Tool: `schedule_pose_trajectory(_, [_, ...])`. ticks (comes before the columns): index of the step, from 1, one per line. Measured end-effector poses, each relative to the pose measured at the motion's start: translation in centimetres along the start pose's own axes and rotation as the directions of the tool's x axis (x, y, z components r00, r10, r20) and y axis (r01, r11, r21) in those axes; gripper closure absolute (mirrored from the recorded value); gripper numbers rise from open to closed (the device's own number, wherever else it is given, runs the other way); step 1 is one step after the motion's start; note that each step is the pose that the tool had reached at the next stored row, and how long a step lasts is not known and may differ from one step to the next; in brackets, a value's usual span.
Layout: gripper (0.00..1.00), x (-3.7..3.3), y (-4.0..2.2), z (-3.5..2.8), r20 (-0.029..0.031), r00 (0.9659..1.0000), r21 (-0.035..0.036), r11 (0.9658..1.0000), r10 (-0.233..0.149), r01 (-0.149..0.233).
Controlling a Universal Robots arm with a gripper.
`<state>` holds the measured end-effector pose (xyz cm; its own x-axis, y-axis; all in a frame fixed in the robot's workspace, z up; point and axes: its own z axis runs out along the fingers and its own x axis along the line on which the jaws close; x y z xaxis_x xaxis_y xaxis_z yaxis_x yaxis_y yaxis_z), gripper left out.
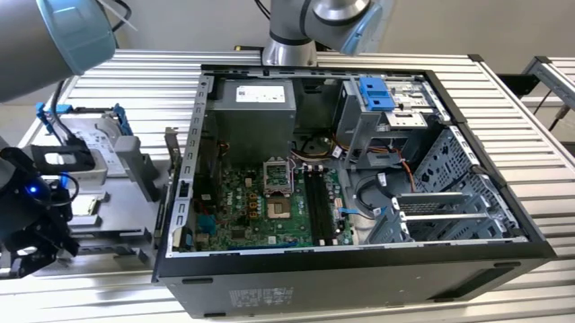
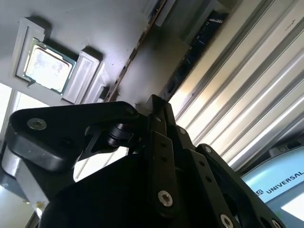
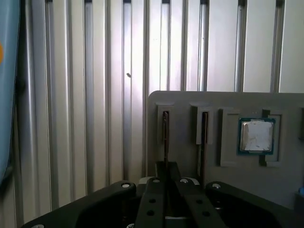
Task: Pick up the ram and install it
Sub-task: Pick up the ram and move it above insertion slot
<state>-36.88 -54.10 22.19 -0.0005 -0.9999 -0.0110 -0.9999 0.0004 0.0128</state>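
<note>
The ram (image 3: pixel 165 135) stands on edge in a slot of the grey holder (image 3: pixel 190 102), seen as a thin dark strip. In the second wrist view it is a dark board (image 2: pixel 199 45) that runs up to my fingertips. My gripper (image 3: pixel 166 166) is shut on the ram's near end, and the stick still sits in its slot. In the exterior view the black gripper (image 1: pixel 31 245) hangs over the holder, at that view's left, outside the open computer case (image 1: pixel 359 269). Long dark memory slots (image 1: pixel 314 195) lie on the motherboard inside the case.
A second thin stick (image 3: pixel 204 137) sits in the neighbouring slot. A square silver processor (image 3: pixel 257 136) lies beyond it. A hard drive with a blue frame (image 1: pixel 90 151) rests further back on the holder. Ribbed metal table slats (image 3: pixel 95 95) surround everything.
</note>
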Motion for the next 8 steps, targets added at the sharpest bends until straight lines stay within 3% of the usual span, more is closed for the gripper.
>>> schedule_pose_trajectory(5, [1.0,-0.01,0.02,-1.26,0.0,1.0,0.0001,1.0,0.0,0.0])
schedule_pose_trajectory(8, [1.0,-0.03,0.03,-2.42,0.0,1.0,0.0,1.0,0.0,0.0])
